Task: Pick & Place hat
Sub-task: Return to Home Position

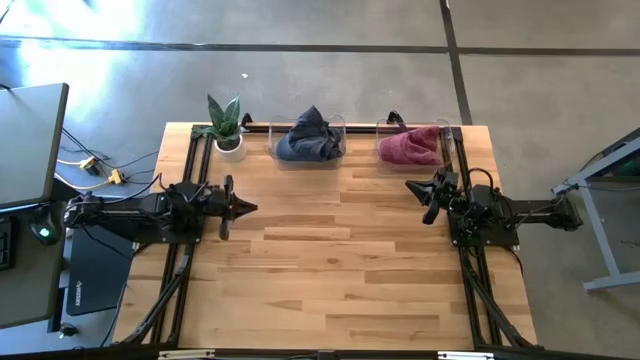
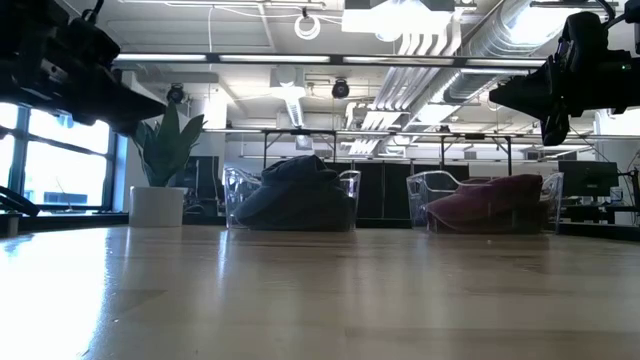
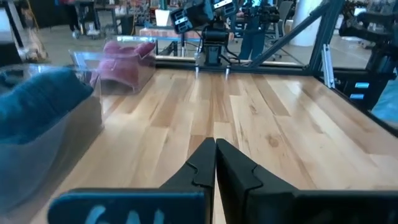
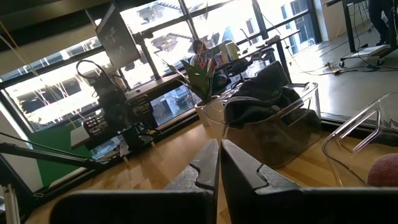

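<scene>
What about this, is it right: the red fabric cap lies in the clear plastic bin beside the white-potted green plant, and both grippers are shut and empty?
Wrong bin. The high view shows the red fabric cap in the right clear plastic bin, away from the white-potted green plant; the bin beside the plant holds a dark blue cap. The left gripper and right gripper are shut and empty.

The red cap lies crumpled in the right transparent bin (a dark blue hat fills the left bin).
</scene>
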